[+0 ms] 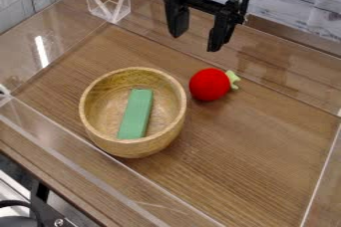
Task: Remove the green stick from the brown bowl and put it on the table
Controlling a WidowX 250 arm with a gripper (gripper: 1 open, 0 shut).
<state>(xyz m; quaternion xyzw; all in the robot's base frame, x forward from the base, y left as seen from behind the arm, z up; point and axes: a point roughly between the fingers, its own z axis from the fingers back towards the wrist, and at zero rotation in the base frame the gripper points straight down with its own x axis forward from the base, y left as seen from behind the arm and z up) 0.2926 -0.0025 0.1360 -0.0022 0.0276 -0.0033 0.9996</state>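
Above the table [246, 161], walled at its sides, the gripper [198, 34] is hanging unclenched beyond the brown bowl [96, 133], where the green stick [135, 114] is lying lengthwise from near side to far.

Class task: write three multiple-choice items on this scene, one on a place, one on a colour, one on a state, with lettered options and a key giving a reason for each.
1. Where is the flat green rectangular block?
A. On the bare tabletop
B. Inside the bowl
C. In the hand

2. What colour is the round object just outside the bowl?
A. Red
B. Blue
C. Yellow

3. How does the black robot hand stand?
A. Closed on the bowl's rim
B. Pressed onto the block
C. Open, holding nothing

Key:
1 B: the flat green rectangular block lies within the rim of the round light-tan wooden bowl.
2 A: the round object is red, with a bit of green at one side.
3 C: the black robot hand has its fingers apart, nothing between them.
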